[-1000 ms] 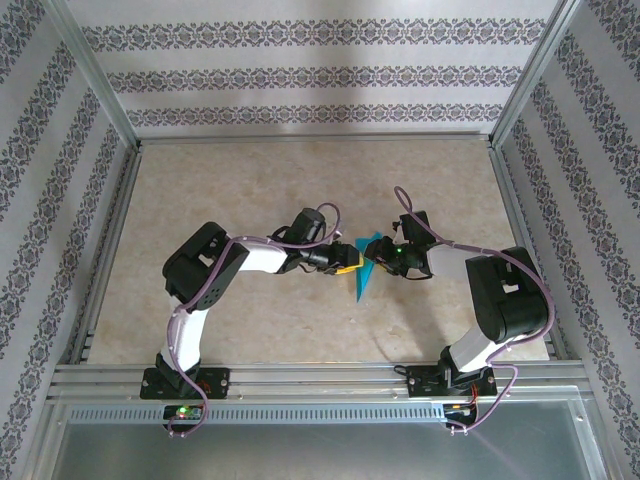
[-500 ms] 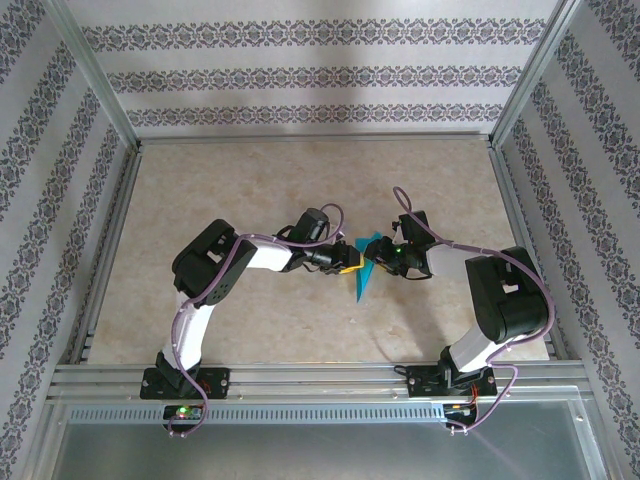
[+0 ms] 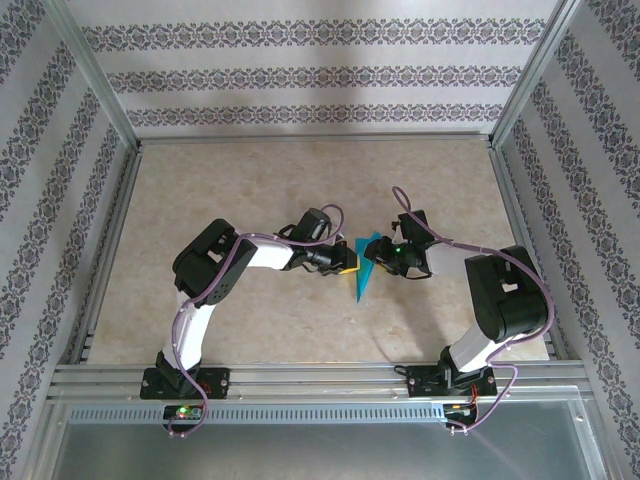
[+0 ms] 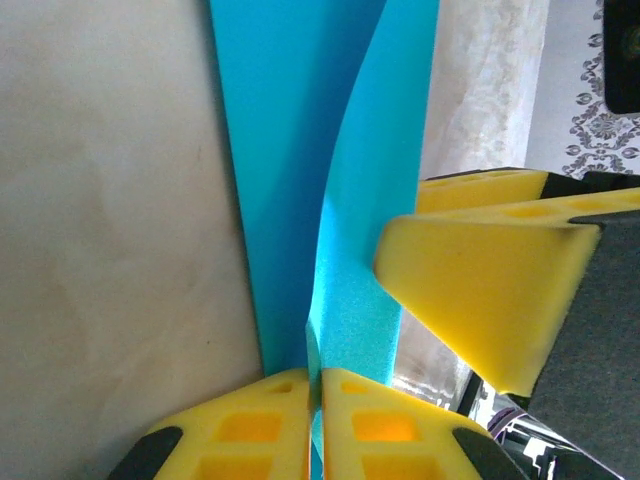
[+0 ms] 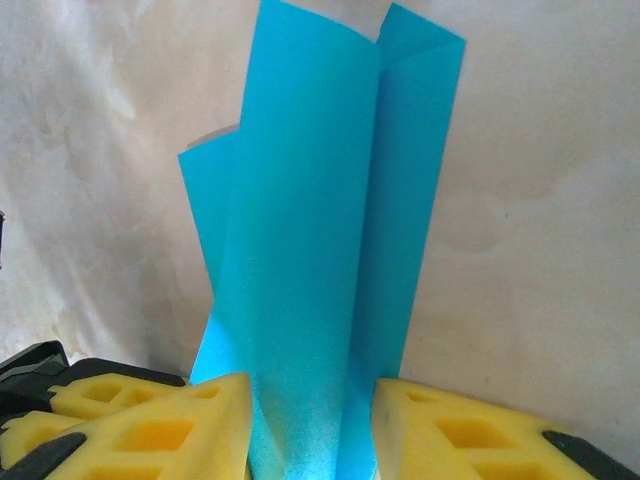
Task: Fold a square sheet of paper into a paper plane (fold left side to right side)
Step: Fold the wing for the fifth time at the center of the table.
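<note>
Teal-blue paper sits at the centre of the scene. A thin teal-blue sheet of paper point(image 3: 362, 272), no longer square, is folded into a long, narrow, layered strip. It tapers to a point aimed at the near edge of the pale marbled desk point(image 3: 250, 180). It lies at mid-desk between the two arms, and I cannot tell whether it rests on the surface or hangs just above it.

The left hand point(image 4: 314, 385) has its yellow foam pads pressed together on one edge of the paper, a tight pinch. The right hand point(image 5: 310, 392) meets the paper from the other side. Its pads stand partly apart and the splayed layers fill the gap between them, touching both as far as can be seen — a loose hold.

Judging by the shape, the task looks well along: the big early folds are made and the strip has a nose. The layers bow apart rather than lying flat, and no wings are spread. What probably remains is closing the left side over the right, pressing that crease and turning down the wings.

No box, tray or bowl is in use. The only enclosure is the metal-framed cell point(image 3: 100, 200) with patterned wallpaper walls — inside it are the arms and the paper.
</note>
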Robot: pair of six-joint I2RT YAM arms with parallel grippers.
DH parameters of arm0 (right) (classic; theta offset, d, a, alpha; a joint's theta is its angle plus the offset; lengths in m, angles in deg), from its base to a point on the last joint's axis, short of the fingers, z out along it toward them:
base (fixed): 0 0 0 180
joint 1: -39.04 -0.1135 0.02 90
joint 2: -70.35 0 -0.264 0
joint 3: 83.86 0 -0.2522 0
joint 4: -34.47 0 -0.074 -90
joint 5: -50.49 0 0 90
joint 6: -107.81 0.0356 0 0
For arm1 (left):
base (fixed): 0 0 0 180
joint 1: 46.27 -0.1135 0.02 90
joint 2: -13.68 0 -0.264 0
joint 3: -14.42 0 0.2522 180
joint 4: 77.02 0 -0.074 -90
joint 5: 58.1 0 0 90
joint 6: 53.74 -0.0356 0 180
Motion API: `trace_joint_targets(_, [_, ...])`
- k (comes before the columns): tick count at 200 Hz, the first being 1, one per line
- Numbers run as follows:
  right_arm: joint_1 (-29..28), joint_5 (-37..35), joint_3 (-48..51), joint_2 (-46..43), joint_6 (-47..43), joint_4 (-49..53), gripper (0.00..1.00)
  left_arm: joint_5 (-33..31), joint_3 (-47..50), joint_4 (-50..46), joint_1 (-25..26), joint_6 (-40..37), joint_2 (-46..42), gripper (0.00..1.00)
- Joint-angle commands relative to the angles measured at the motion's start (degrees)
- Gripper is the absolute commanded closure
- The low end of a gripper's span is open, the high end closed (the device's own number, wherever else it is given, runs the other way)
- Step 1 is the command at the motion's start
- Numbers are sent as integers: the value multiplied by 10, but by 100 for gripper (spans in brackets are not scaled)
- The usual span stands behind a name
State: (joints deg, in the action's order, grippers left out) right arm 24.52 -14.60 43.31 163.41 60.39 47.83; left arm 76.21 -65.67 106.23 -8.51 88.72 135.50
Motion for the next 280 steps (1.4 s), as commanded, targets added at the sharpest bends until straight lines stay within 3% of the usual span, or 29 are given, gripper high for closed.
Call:
trace_joint_targets(1, [-22,-30,3,45,-24,-6,58,-20,-17,-45,-3,-33,3,89])
trace_joint_targets(176, [-26,-26,-5,30,-23,-1,57,-36,-44,-97,4,-71,22,90])
trace_joint_targets(280, [-19,-25,8,-5,-12,-2,56,-83,-84,-197,19,-105,32,90])
